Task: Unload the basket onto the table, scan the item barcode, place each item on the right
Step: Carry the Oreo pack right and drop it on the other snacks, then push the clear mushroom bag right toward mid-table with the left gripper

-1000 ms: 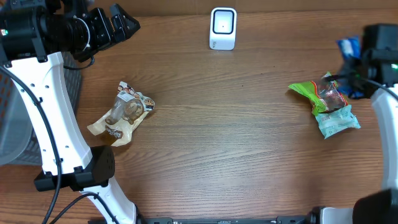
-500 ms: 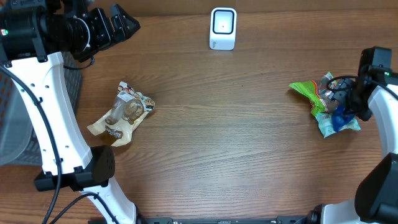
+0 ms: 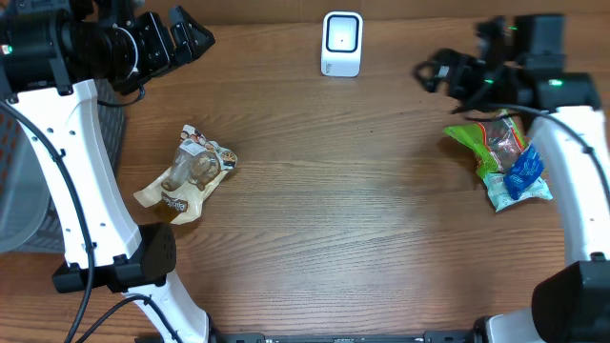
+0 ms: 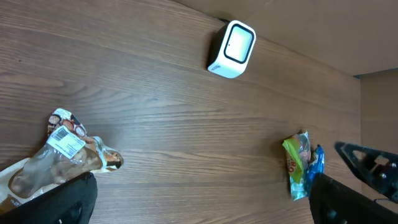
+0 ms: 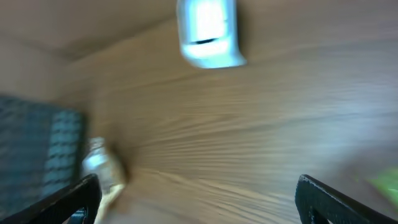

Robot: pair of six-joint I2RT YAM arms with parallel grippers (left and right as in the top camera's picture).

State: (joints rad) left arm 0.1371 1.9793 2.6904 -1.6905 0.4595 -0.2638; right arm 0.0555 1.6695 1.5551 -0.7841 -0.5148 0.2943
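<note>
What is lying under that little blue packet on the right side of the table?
The blue packet lies on top of a teal packet and a green packet. The parts it covers, and whatever lies beneath those two, cannot be seen.

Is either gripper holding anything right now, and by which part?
Nothing is held. The left gripper and the right gripper both have open, empty jaws. The blue packet lies released on the teal packet.
</note>
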